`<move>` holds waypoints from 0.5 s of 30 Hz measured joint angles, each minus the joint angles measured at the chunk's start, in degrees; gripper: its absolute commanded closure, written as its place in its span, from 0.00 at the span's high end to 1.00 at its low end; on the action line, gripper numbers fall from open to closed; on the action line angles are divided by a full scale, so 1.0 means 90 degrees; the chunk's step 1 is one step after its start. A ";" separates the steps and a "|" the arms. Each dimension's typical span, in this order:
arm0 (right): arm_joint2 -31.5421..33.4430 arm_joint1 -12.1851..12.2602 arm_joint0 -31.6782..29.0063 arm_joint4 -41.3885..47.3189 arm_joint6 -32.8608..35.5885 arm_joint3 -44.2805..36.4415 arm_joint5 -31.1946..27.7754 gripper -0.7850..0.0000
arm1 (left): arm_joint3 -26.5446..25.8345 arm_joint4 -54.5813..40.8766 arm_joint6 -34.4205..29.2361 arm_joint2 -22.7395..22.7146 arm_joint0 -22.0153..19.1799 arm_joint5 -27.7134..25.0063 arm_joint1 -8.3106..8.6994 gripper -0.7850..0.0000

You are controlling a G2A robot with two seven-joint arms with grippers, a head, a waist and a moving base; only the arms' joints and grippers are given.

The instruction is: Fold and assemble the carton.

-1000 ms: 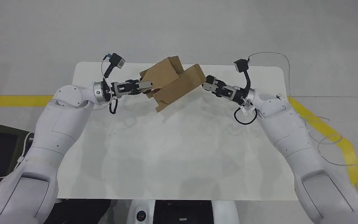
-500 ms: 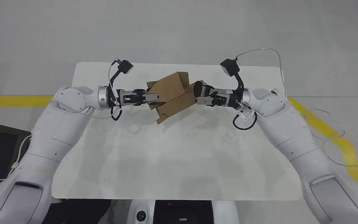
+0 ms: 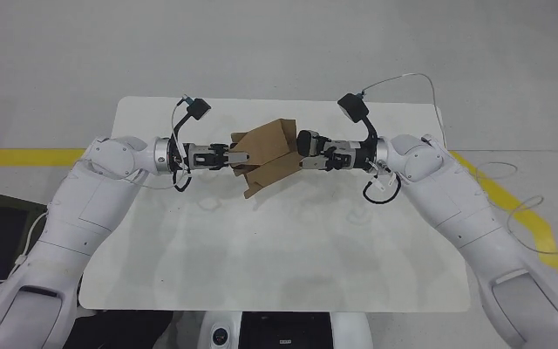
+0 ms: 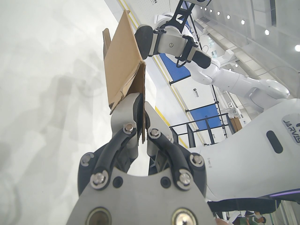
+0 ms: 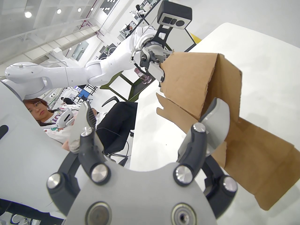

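1. The brown cardboard carton [image 3: 266, 153], partly folded with its flaps loose, hangs between the two arms over the far middle of the white bench [image 3: 261, 262].
2. The left end effector [image 4: 139, 103] is clamped narrow on a thin edge at the carton's left side.
3. The right end effector [image 5: 152, 105] is spread wide at the carton's right side, with one finger against a panel.
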 measured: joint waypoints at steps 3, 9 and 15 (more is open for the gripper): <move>0.0000 0.0000 0.0000 0.0000 0.0000 0.0000 0.0000 1.00 | 0.0000 0.0000 0.0000 0.0000 0.0000 0.0000 0.0000 0.00; 0.0000 0.0000 0.0000 0.0000 0.0000 0.0000 0.0000 1.00 | -0.0279 0.0100 0.0085 0.0127 0.0087 -0.0086 0.0078 0.00; 0.0000 0.0000 0.0000 0.0000 0.0000 0.0000 0.0000 1.00 | -0.0258 0.0101 0.0090 0.0124 0.0087 -0.0090 0.0083 0.00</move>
